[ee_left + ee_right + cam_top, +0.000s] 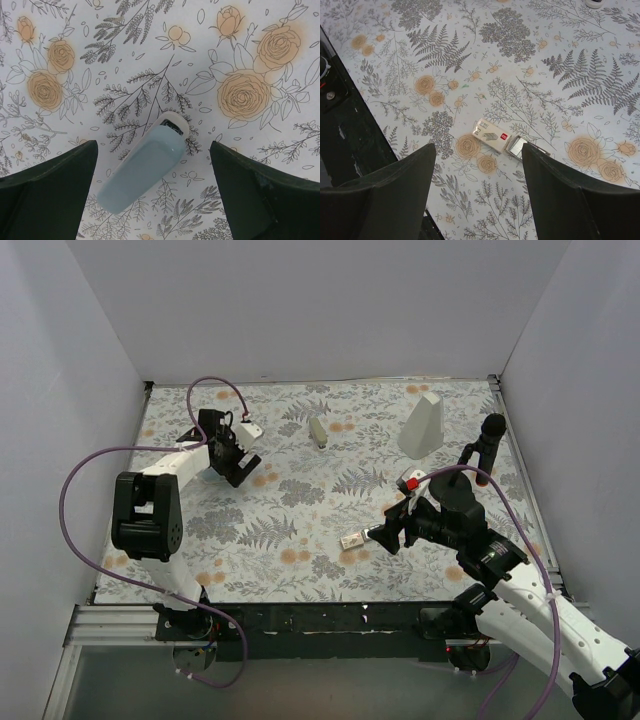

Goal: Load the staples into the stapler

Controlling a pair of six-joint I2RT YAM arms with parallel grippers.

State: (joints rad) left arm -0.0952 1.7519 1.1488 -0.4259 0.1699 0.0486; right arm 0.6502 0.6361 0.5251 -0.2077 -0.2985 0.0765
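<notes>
Two empty grippers hover, one over each piece. Your left gripper, jaws spread wide, hangs over the light blue stapler lying shut on the floral table, likely lined up to grasp it, while your right gripper, also open, hangs above the cream box near the front edge, the staples poking from its end. Farther back, a beige stapler and a white wedge sit well apart, blocking neither descent.

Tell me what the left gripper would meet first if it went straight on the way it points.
Probably the light blue stapler, lying centred between the open fingers of the left gripper in its wrist view, with the floral table cover under it. Depth is unclear.
</notes>
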